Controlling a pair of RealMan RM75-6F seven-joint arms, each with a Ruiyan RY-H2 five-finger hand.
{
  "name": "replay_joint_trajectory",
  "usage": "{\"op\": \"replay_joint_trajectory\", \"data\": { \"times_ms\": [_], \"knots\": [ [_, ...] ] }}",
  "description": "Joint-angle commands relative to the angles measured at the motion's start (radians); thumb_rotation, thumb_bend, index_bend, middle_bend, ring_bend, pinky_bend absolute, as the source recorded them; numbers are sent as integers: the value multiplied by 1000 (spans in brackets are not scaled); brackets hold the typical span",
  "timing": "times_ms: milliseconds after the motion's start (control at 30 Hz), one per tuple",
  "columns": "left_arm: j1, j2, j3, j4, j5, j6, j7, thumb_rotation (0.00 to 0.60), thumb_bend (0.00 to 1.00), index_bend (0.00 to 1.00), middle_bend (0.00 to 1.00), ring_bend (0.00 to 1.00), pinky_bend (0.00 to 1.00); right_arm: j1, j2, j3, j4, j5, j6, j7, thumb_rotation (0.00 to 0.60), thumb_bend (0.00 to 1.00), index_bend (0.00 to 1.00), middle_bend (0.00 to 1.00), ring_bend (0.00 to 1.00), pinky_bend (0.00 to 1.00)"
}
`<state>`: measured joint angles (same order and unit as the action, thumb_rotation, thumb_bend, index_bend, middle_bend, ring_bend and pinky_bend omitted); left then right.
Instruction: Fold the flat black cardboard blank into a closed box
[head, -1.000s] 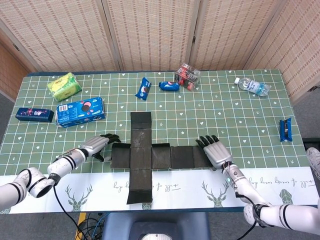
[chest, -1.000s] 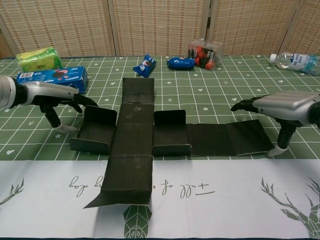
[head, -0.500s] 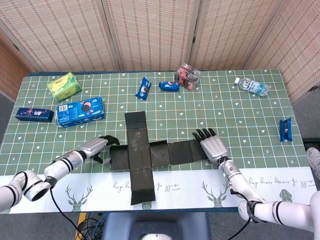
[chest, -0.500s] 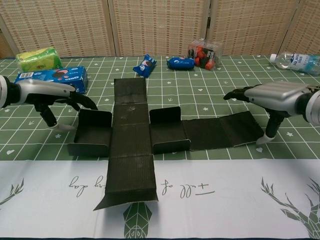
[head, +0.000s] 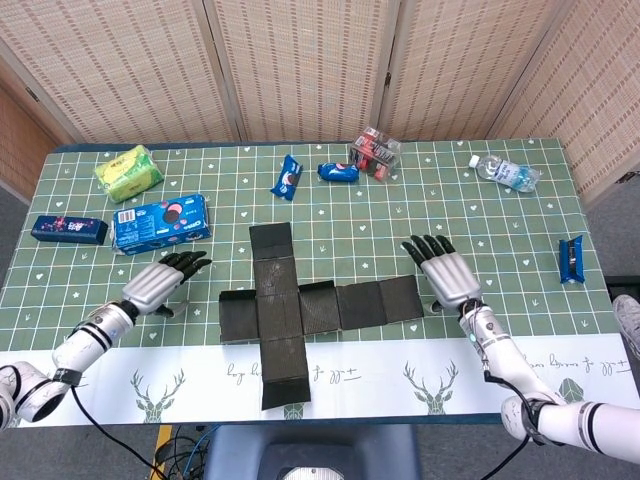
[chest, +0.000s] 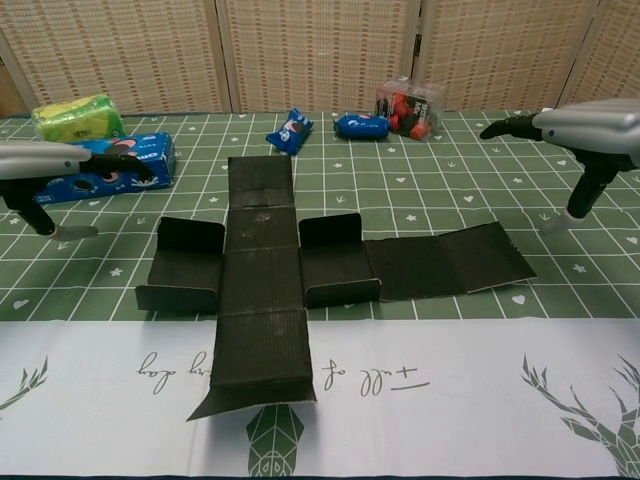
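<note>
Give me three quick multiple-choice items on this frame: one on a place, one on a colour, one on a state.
1. Where does the water bottle lie?
A. far right corner of the table
B. near left corner
C. on the cardboard

2. What colour is the cardboard blank?
A. white
B. black
C. red

3. What are the hands doing?
A. both grip the blank
B. left hand holds a flap
C. both are off the blank, holding nothing

Key: 1 A, the bottle lies by the far right edge. 2 B, every panel is black. 3 C, the left hand and right hand hover beside the blank with fingers apart.
</note>
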<state>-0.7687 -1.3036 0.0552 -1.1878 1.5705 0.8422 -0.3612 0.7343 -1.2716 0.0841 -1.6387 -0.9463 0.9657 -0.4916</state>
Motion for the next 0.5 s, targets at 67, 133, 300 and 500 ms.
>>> {"op": "replay_joint_trajectory", "data": {
  "times_ms": [67, 133, 300, 500],
  "knots": [
    [24, -71, 21, 83, 22, 26, 35, 600, 382, 0, 0, 0, 103, -2, -14, -10, 37, 27, -7, -24, 600, 127, 0, 0, 0, 32],
    [25, -111, 32, 141, 41, 32, 65, 600, 373, 0, 0, 0, 103, 0, -28, -15, 59, 37, -9, -41, 600, 127, 0, 0, 0, 24],
    [25, -185, 41, 221, 57, 35, 83, 600, 358, 0, 0, 0, 103, 5, -60, -24, 105, 61, -12, -79, 600, 125, 0, 0, 0, 4],
    [15, -228, 36, 258, 62, 41, 71, 600, 358, 0, 0, 0, 103, 13, -111, -23, 167, 69, -23, -94, 600, 107, 0, 0, 0, 0]
  ]
}}
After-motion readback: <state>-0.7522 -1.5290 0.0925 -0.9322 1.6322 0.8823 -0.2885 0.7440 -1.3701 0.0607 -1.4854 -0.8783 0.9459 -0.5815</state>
